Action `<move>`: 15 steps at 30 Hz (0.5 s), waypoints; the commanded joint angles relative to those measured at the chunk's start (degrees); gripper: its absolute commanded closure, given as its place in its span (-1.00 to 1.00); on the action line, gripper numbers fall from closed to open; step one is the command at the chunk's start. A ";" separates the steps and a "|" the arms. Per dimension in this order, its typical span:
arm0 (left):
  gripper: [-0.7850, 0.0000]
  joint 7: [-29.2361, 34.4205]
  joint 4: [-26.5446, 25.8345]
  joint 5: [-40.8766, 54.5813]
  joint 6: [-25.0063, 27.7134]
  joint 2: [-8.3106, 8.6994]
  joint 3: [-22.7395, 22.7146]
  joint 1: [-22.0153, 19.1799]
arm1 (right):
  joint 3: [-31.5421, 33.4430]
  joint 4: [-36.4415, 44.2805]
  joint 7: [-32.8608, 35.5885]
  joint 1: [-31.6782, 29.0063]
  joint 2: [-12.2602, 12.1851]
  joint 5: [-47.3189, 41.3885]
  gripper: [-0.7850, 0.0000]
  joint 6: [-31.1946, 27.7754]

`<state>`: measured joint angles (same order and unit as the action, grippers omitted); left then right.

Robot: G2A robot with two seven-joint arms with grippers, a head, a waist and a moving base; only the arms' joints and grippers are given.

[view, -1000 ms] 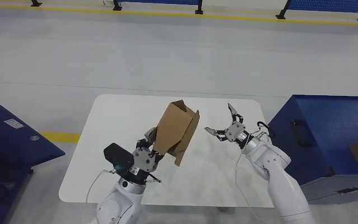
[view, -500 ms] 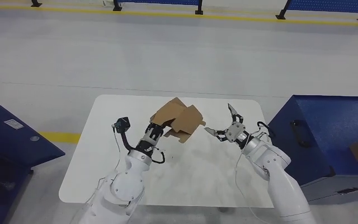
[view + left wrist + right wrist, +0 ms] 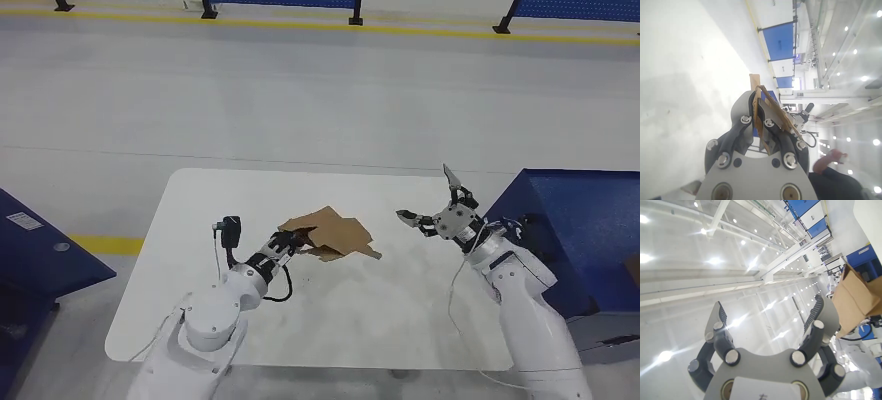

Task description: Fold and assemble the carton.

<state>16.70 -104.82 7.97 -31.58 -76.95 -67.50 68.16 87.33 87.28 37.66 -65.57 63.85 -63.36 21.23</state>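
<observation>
Between the fingers of your left gripper (image 3: 755, 98) a cardboard edge is sitting pinched. You are clamping the carton (image 3: 335, 232) by the edge nearest that arm, and the hold is looking firm. Outward from the grip, the carton is hanging well above the middle of the table (image 3: 200, 200), its panels splaying out rather than standing as a sleeve. It is not resting on the surface. Farther out, your right gripper (image 3: 424, 193) is hanging with its jaws spread wide, carrying nothing. It is well apart from the carton and near the blue bin (image 3: 570, 235) at the table's right side.

What is changing: you are bringing the carton down. A second ago it was standing raised on end above the table as an open sleeve, and half a second ago it was tipping over. Now it is lower but still held above the table, and looking collapsed. For the task, that is reading as a reset rather than progress. The sleeve is no longer squared open and no flap is being folded yet, so assembly is looking early.

Meanwhile your right arm is pulling back. Its gripper was waiting just beside the carton's right edge, and it is now sitting farther right and farther from you, jaws as wide as before. You are probably going to need it back at the carton to reopen the walls.
</observation>
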 commanded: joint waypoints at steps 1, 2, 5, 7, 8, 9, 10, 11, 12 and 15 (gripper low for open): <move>1.00 2.75 0.27 4.71 -3.14 0.02 -1.36 -0.37 | -0.09 0.91 2.65 -0.53 -0.16 3.37 -1.00 -2.66; 1.00 2.74 0.12 4.66 -3.13 0.07 -1.61 -0.52 | -0.33 1.29 3.38 -0.86 -0.16 4.03 -1.00 -3.56; 1.00 1.92 -0.07 4.26 -2.45 0.06 -1.71 -0.46 | -0.82 1.91 3.97 -1.13 -0.06 3.46 -1.00 -4.06; 1.00 1.92 -0.07 4.26 -2.45 0.06 -1.71 -0.46 | -0.82 1.91 3.97 -1.13 -0.06 3.46 -1.00 -4.06; 1.00 1.92 -0.07 4.26 -2.45 0.06 -1.71 -0.46 | -0.82 1.91 3.97 -1.13 -0.06 3.46 -1.00 -4.06; 1.00 1.92 -0.07 4.26 -2.45 0.06 -1.71 -0.46 | -0.82 1.91 3.97 -1.13 -0.06 3.46 -1.00 -4.06; 1.00 1.92 -0.07 4.26 -2.45 0.06 -1.71 -0.46 | -0.82 1.91 3.97 -1.13 -0.06 3.46 -1.00 -4.06; 1.00 3.41 0.55 6.47 -3.85 0.03 -1.63 0.12 | -0.58 2.81 2.57 -1.12 -0.17 7.12 -1.00 -6.80; 1.00 4.33 0.75 8.66 -6.01 0.03 -2.51 -0.21 | -0.76 3.43 2.24 -1.64 -0.22 10.26 -1.00 -9.88; 1.00 7.26 1.50 13.88 -10.27 0.15 -4.81 -1.14 | 0.54 2.83 6.48 -2.29 -0.49 8.70 -1.00 -8.75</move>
<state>22.91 -103.59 19.44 -40.05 -76.84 -71.55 67.29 87.02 90.46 41.80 -67.90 63.50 -52.96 10.69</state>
